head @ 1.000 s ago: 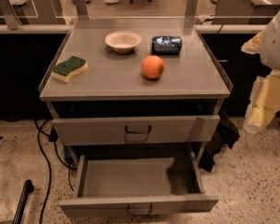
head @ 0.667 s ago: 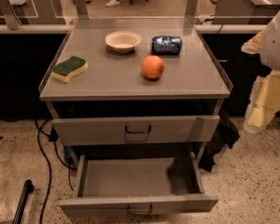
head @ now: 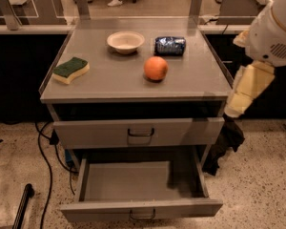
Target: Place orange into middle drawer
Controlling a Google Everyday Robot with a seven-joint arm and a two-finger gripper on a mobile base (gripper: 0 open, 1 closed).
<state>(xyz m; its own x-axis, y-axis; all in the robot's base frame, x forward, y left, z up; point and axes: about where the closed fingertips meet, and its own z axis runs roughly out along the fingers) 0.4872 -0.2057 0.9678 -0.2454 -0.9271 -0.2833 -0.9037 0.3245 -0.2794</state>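
- The orange [head: 155, 68] sits on the counter [head: 200, 82], a little right of centre and back from the front edge. It has not shifted over the last second, and nothing touches it.
- So the task has not moved forward: the fruit is not yet picked up, and reach, grasp and carry all lie ahead, as I judge it.
- The middle drawer [head: 181, 208] lies at 6 o'clock from the orange, low down. It is pulled well out with its grey floor showing, as it was a second ago, so it looks ready to receive the fruit.
- The upper drawer front [head: 95, 132] is shut, between the counter and the open drawer. The orange must be carried out past the counter's front lip and this front before going down.
- At 11 o'clock stands a cream bowl [head: 126, 41], and at 1 o'clock a blue packet [head: 170, 45]. Both are near the orange but apart from it, and a reach from behind could brush either.
- At 9 o'clock, well apart, a green-and-yellow sponge [head: 71, 69] lies by the counter's left edge.
- At 3 o'clock, off the counter's right side, the robot arm [head: 248, 87] hangs closer in than a second ago. The claw itself shows, and it is released.
- Cables [head: 43, 151] trail on the floor left of the cabinet, away from any likely path.
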